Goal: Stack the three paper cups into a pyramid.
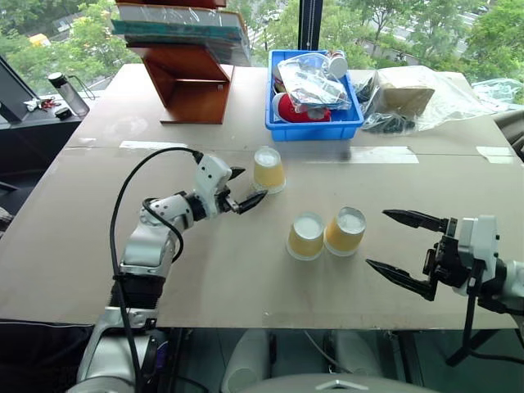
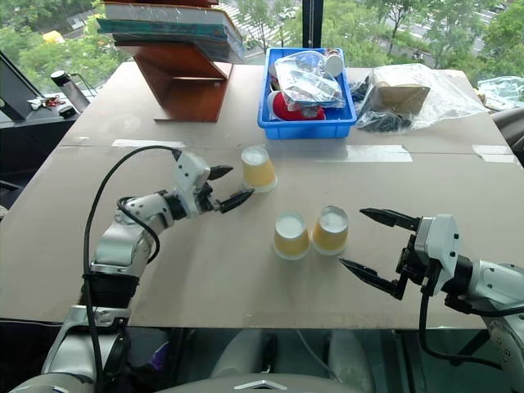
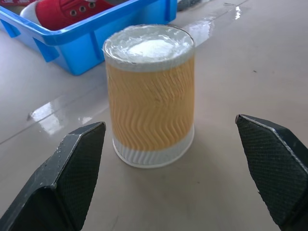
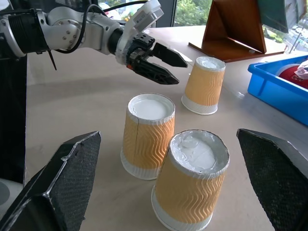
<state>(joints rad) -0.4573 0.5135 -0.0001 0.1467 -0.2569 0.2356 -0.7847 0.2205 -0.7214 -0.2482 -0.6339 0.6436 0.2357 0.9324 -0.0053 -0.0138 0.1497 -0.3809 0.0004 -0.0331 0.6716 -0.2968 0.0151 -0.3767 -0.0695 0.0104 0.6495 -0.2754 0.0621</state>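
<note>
Left gripper (image 1: pixel 243 187): jaws spread, one inverted paper cup (image 1: pixel 268 169) just ahead of their gap, untouched, bare table (image 1: pixel 229 270) around it. Right gripper (image 1: pixel 405 254): jaws spread wide, empty; two paper cups (image 1: pixel 326 233) (inverted, side by side) stand ahead of them. Blue bin (image 1: pixel 314 124) beyond: red shoe (image 3: pixel 67 10), plastic-wrapped clutter. Windows behind the table.

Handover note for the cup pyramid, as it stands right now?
Left end effector: open, empty, fingers just short of the lone cup near the blue bin, not touching it.
Right end effector: open, empty, hovering just right of the pair.
Cups: all upside down on the table; left cup of the pair and right cup of the pair side by side, forming the base.
Done: base row.
Left: grasp the lone cup, set it on the pair.
</note>
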